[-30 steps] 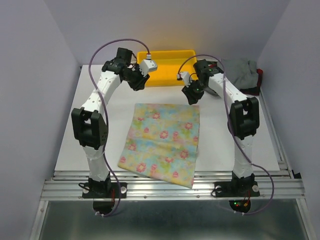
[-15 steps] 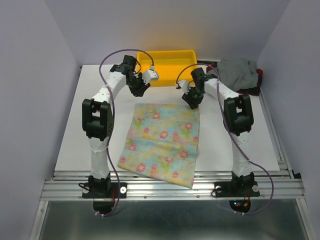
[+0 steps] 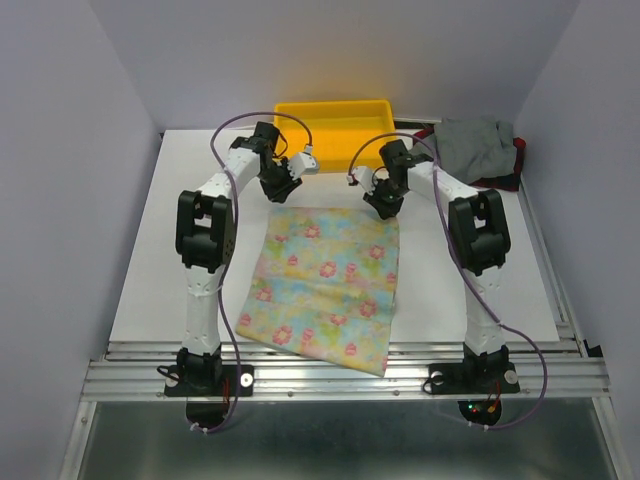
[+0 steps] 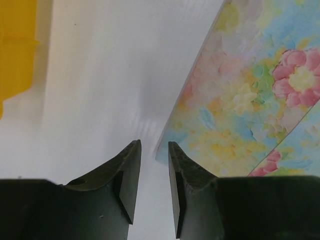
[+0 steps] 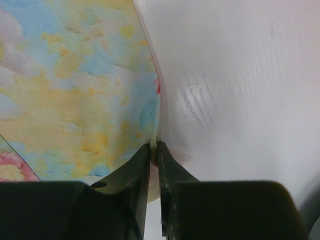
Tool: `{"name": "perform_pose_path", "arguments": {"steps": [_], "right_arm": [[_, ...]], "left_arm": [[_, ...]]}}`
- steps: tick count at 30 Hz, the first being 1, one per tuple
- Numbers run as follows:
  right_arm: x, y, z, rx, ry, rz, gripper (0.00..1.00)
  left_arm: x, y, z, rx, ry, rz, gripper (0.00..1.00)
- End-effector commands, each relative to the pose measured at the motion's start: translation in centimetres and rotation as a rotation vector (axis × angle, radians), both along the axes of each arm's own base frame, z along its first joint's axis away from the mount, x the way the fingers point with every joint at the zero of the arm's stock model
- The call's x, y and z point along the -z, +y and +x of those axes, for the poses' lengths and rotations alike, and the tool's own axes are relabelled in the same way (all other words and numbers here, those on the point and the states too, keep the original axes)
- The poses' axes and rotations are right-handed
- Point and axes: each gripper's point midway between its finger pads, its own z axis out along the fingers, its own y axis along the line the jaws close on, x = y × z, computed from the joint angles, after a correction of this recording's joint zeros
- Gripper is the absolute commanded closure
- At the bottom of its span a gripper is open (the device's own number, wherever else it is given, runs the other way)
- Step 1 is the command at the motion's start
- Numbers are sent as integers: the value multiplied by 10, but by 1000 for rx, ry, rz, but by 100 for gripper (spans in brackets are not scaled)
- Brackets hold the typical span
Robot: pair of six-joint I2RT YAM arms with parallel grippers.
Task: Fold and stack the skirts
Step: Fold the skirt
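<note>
The floral skirt (image 3: 325,285) lies flat in the middle of the table. My left gripper (image 3: 281,193) hovers at its far left corner; in the left wrist view (image 4: 155,147) the jaws stand a little apart, with the skirt's (image 4: 250,90) corner just beyond the tips and nothing gripped. My right gripper (image 3: 383,206) is down at the far right corner. Seen from the right wrist (image 5: 154,147), its jaws pinch the pale edge of the floral skirt (image 5: 75,90). A grey skirt (image 3: 478,145) is bunched at the back right, with a red plaid skirt (image 3: 518,152) peeking from under it.
A yellow tray (image 3: 333,110) stands at the back centre, just behind both grippers, and shows at the left edge of the left wrist view (image 4: 15,50). White walls close in the table on three sides.
Both arms have come down toward the floral skirt's far corners. The right gripper has closed on the skirt's edge; the left gripper's gap is about the same.
</note>
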Motion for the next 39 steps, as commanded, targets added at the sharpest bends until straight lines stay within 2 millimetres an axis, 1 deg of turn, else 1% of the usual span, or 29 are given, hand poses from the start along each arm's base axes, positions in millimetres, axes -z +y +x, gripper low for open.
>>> {"name": "perform_pose_path", "arguments": {"steps": [1,2,5,6,9,11,15,19,21,24,25,29,31,34,35,39], "right_arm": [[27,-9,-12,-29,38,-78,85],[25,-5,-12,-38,30,-80,88],[24,-6,-9,-33,15,-87,97],[22,-3,-7,-40,2,-92,99],[20,-5,-1,-28,-20,-106,99],[18,-7,4,-20,-39,-120,99],[16,-8,9,-15,-60,-129,99],[15,-7,13,-11,-72,-127,99],[15,-7,14,-11,-75,-131,99],[12,-7,19,-10,-97,-132,99],[12,-7,20,-12,-104,-130,99],[8,-5,25,-14,-124,-123,99],[6,-5,28,-16,-132,-126,99],[6,-5,29,-21,-137,-131,99],[6,-5,30,-22,-139,-132,99],[6,-5,31,-30,-147,-131,99]], "left_arm": [[-4,8,4,16,-26,29,60],[3,10,3,14,-15,37,60],[15,14,0,15,9,51,60],[19,16,-2,20,21,58,60],[29,19,-9,33,56,67,62],[31,21,-16,44,82,65,62],[28,24,-19,55,90,37,62],[19,16,-23,76,111,-24,61],[21,15,-22,71,119,-26,62],[35,20,-21,44,136,-2,62],[42,24,-20,30,142,21,63],[49,25,-15,8,143,19,64],[46,21,-14,16,144,-3,64],[34,16,-17,45,147,-29,63],[25,16,-16,50,131,-34,63],[1,14,-11,57,70,-45,62]]}}
